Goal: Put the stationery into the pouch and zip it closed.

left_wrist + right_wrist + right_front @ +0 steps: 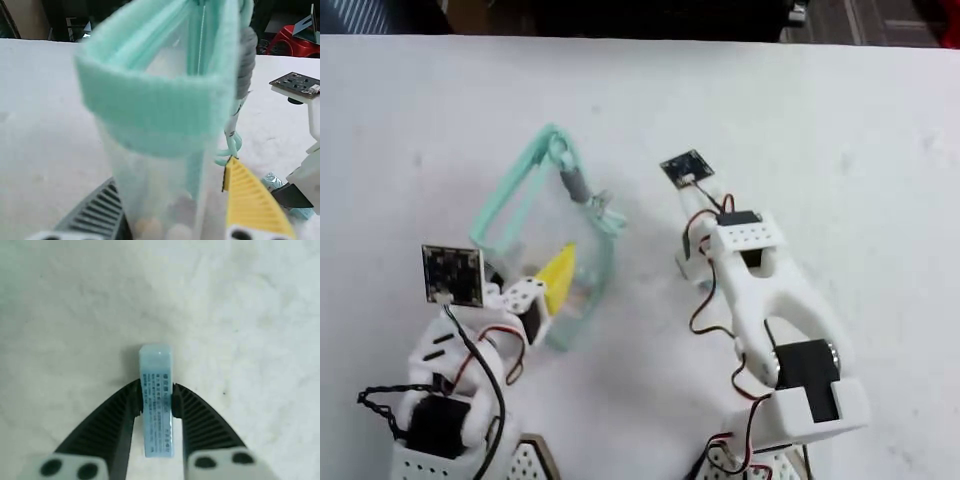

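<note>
High view: a clear pouch (pixel 545 235) with mint-green edging lies left of centre on the white table (pixel 850 130), its grey zip pull (pixel 577 185) at the far end. The left claw (pixel 552 290) is clamped on the pouch's near end. The right arm (pixel 765 300) stands just right of the pouch and covers its own claw. Left wrist view: the pouch (pixel 160 110) is pinched between a grey finger (pixel 95 215) and a yellow finger (pixel 250 200). Its green end band faces the camera, and small pale items inside cannot be made out. Right wrist view: the right claw (pixel 156 392) is closed on a pale blue eraser (pixel 156 365), whose end pokes past the fingertips over the table.
</note>
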